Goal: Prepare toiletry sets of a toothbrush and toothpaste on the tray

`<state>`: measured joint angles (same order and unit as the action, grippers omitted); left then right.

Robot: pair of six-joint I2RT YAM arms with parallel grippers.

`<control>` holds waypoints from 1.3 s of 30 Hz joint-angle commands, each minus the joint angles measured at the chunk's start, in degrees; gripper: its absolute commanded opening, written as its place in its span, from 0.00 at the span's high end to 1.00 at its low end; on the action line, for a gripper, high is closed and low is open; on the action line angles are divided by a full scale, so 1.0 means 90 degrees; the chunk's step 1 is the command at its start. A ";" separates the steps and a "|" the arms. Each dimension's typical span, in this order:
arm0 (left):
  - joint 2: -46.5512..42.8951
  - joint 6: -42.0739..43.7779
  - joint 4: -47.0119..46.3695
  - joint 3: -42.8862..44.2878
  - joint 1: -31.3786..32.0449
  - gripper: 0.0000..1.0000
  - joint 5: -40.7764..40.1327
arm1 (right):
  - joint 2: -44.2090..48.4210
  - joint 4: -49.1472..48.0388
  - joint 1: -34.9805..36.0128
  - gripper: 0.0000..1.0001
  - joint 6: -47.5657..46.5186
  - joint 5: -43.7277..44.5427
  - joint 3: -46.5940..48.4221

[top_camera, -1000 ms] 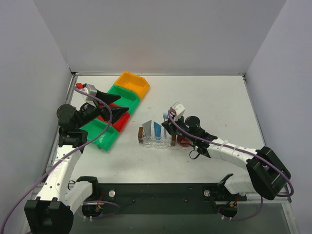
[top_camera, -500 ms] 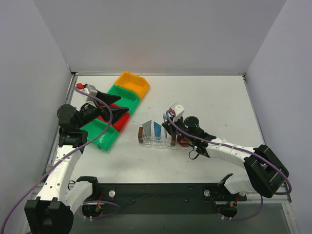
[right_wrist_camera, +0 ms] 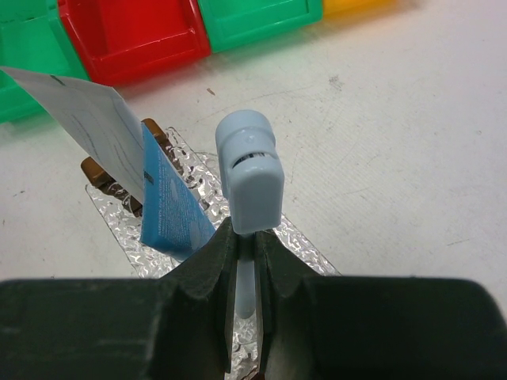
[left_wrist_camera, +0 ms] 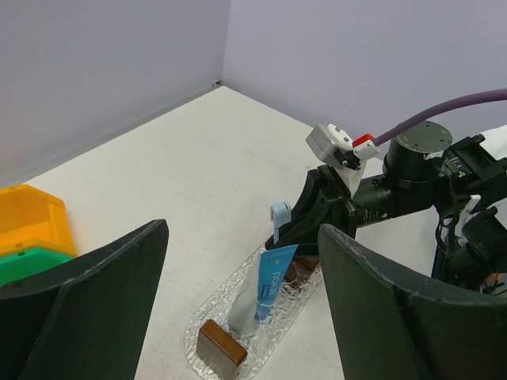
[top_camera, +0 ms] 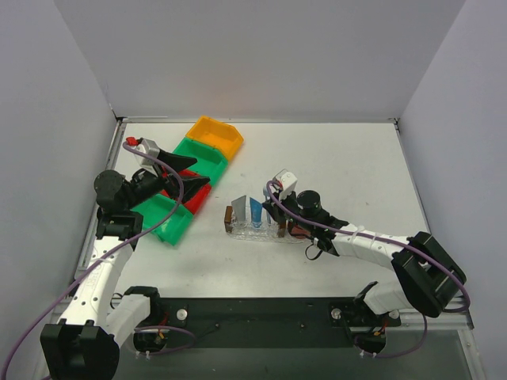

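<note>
A clear glass tray (top_camera: pixel 247 234) lies mid-table. In it stand a silver-grey toothpaste tube (top_camera: pixel 239 211) and a blue toothpaste tube (top_camera: pixel 255 212), side by side. My right gripper (top_camera: pixel 276 212) is shut on the pale blue toothbrush (right_wrist_camera: pixel 249 170), holding it upright by the handle over the tray (right_wrist_camera: pixel 317 257), next to the blue tube (right_wrist_camera: pixel 170 210) and the silver tube (right_wrist_camera: pixel 87 119). My left gripper (top_camera: pixel 207 170) is open and empty above the coloured bins. Its wrist view shows the toothbrush head (left_wrist_camera: pixel 280 215), the blue tube (left_wrist_camera: pixel 271 277) and the silver tube (left_wrist_camera: pixel 242 305).
A row of bins stands at the left: orange (top_camera: pixel 215 134), green (top_camera: pixel 202 154), red (top_camera: pixel 192 196), green (top_camera: pixel 162 214). Brown blocks sit at the tray's ends (top_camera: pixel 228 215) (left_wrist_camera: pixel 218 344). Walls close in the table at the back and both sides.
My right gripper has stayed almost in place with the toothbrush in it. My left arm has barely moved.
</note>
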<state>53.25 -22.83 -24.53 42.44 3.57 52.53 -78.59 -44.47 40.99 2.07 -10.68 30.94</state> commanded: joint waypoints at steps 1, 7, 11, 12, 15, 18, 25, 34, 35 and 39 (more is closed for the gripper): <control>-0.0087 0.0095 -0.0106 0.0031 -0.0046 0.13 0.0091 | -0.0008 -0.0596 0.0064 1.00 -0.0034 0.0083 -0.0010; -0.0087 0.0095 -0.0096 0.0031 -0.0046 0.13 0.0100 | -0.0028 -0.0596 0.0064 1.00 -0.0024 0.0093 0.0000; -0.0077 0.0095 -0.0106 0.0041 -0.0046 0.13 0.0110 | -0.0038 -0.0616 0.0064 1.00 -0.0024 0.0112 -0.0020; -0.0087 0.0095 -0.0106 0.0060 -0.0046 0.13 0.0110 | -0.0047 -0.0625 0.0064 1.00 -0.0015 0.0102 -0.0020; -0.0077 0.0095 -0.0106 0.0060 -0.0046 0.13 0.0120 | -0.0077 -0.0625 0.0064 0.99 -0.0034 0.0112 -0.0010; -0.0067 0.0086 -0.0106 0.0080 -0.0055 0.13 0.0120 | -0.0096 -0.0606 0.0074 0.98 -0.0044 0.0122 -0.0010; -0.0077 0.0095 -0.0106 0.0041 -0.0046 0.13 0.0120 | -0.0067 -0.0586 0.0064 0.95 -0.0044 0.0102 -0.0010; -0.0116 0.0125 -0.0086 0.0021 -0.0046 0.13 0.0149 | -0.0057 -0.0518 0.0064 0.87 -0.0034 0.0034 -0.0010; -0.0116 0.0125 -0.0086 0.0021 -0.0046 0.13 0.0149 | -0.0067 -0.0518 0.0064 0.86 -0.0044 0.0034 0.0000; -0.0116 0.0144 -0.0086 0.0002 -0.0046 0.13 0.0159 | -0.0057 -0.0489 0.0064 0.85 -0.0044 0.0044 0.0000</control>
<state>53.23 -22.55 -24.53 42.22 3.57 52.95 -79.40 -45.95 41.30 1.89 -9.80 30.92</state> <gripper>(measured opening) 0.870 0.145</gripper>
